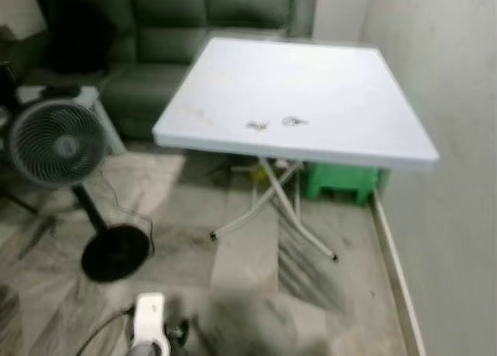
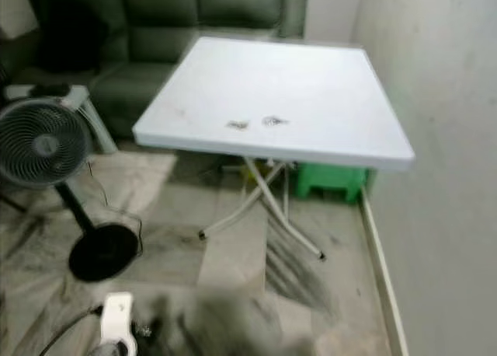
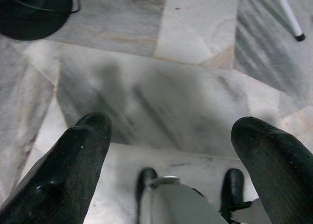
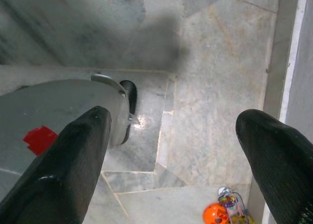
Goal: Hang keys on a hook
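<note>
From the head camera, a white folding table (image 1: 311, 84) stands against the right-hand wall (image 1: 450, 138), two small sets of keys (image 1: 258, 125) lying near its front edge. A green sofa (image 1: 155, 37) sits behind it, a standing fan (image 1: 58, 142) to the left and a green stool (image 1: 342, 183) beneath; open marble floor (image 1: 233, 247) lies ahead. The left wrist view shows the left gripper (image 3: 171, 131) spread wide over bare floor. The right wrist view shows the right gripper (image 4: 173, 123) wide apart beside the baseboard (image 4: 288, 62), above an orange toy (image 4: 215, 213).
</note>
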Tool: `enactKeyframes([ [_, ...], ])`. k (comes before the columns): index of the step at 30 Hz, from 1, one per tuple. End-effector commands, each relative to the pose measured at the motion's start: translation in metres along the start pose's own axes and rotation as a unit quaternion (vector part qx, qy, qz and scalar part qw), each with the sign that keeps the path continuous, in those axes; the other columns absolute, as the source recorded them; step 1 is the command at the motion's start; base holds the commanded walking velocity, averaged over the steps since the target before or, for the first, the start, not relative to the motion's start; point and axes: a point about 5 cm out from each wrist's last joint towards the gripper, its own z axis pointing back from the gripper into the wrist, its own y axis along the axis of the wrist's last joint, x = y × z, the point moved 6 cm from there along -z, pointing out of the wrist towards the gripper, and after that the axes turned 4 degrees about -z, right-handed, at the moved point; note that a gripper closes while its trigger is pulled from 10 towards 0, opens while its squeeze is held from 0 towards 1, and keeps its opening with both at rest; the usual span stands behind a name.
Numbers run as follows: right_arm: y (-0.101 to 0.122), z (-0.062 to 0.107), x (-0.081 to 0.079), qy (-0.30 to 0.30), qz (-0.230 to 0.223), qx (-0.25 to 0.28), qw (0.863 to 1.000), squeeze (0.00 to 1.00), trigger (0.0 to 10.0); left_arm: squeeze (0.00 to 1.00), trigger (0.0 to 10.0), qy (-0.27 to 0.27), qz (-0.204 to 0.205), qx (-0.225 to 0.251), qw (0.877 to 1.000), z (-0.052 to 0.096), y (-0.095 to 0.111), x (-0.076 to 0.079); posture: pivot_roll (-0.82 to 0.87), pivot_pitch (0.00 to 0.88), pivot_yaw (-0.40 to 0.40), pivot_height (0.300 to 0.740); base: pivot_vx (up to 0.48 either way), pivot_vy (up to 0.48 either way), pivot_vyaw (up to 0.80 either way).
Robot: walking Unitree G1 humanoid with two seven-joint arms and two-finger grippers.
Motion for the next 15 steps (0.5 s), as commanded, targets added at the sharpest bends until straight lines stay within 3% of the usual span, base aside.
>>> enactKeyframes([
  [1,-0.0032,-0.0009,-0.0143,0.019,-0.003,-0.006,1.0,0.0,10.0,0.0,10.0,0.015,-0.001,-0.003,1.0,0.0024,-0.0018,-0.0137,0.02,0.0,-0.012,0.74,0.0,0.48,0.0],
  [15,-0.0026,-0.0009,-0.0137,0.019,-0.001,-0.004,1.0,0.0,10.0,0.0,10.0,0.015,-0.002,-0.004,1.0,0.0022,-0.0019,-0.0128,0.02,0.0,-0.014,0.74,0.0,0.48,0.0],
])
